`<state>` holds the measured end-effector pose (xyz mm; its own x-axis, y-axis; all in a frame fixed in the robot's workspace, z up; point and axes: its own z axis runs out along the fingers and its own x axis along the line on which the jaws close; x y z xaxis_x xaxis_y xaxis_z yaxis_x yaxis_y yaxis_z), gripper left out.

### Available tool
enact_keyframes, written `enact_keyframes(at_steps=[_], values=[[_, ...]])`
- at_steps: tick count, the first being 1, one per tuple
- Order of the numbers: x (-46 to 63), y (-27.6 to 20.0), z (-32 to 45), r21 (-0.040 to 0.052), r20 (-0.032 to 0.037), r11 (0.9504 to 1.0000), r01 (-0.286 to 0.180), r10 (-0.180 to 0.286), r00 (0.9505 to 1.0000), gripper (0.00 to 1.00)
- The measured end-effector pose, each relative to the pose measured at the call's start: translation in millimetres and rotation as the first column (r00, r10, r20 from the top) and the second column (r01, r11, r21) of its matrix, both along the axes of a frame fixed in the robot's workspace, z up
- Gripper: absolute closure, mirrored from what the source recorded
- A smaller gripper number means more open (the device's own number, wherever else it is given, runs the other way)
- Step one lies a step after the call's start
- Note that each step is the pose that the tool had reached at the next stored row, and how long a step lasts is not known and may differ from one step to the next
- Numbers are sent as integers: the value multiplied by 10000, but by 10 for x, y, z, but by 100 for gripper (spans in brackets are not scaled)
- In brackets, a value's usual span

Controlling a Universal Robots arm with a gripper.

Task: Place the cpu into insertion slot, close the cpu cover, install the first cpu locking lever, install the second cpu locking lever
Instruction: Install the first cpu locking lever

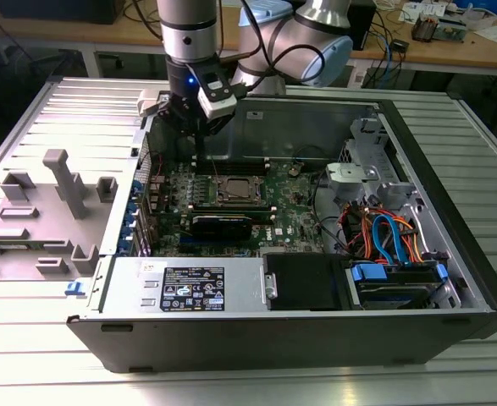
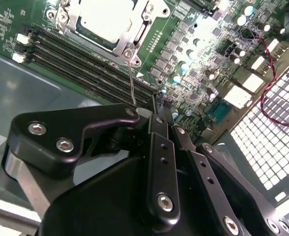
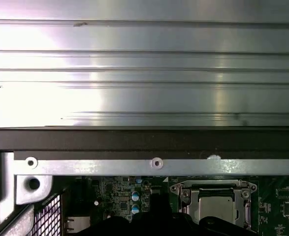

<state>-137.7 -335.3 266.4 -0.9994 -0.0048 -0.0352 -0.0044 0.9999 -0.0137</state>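
**Item: socket assembly, with pincer at the lever end**

Location: your gripper (image 1: 196,127) hangs inside the open computer case (image 1: 299,338), over the far corner of the motherboard (image 1: 295,211) on the exterior view's left. From it, the insertion slot (image 1: 221,200) lies close by toward the exterior view's right and nearer that camera.

Pincer state: in the second wrist view you see the fingers drawn together at the gripper (image 2: 155,101). Nothing is pinched between them.

Key relation: a thin wire locking lever (image 2: 131,81) rises from the socket's corner. Its long axis runs straight toward your fingertips, crossing the long black memory slots (image 2: 75,54). Its free end stops just beside the tips, and contact cannot be confirmed.

Contents:
- The slot holds the cpu (image 2: 107,19), seated flat with its pale metal top up.
- The cpu cover (image 2: 129,42) appears to lie down over it, and the chip shows through its window.
- One lever, as judged from its raised wire, is not yet latched.
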Motion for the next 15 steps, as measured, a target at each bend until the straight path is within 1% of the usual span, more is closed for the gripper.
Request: enact_keyframes(at_steps=[4,15], values=[[8,-2,-11,-27,1,10000,-5,6,10000,89],[63,-3,-45,-29,5,10000,-8,8,10000,89]])
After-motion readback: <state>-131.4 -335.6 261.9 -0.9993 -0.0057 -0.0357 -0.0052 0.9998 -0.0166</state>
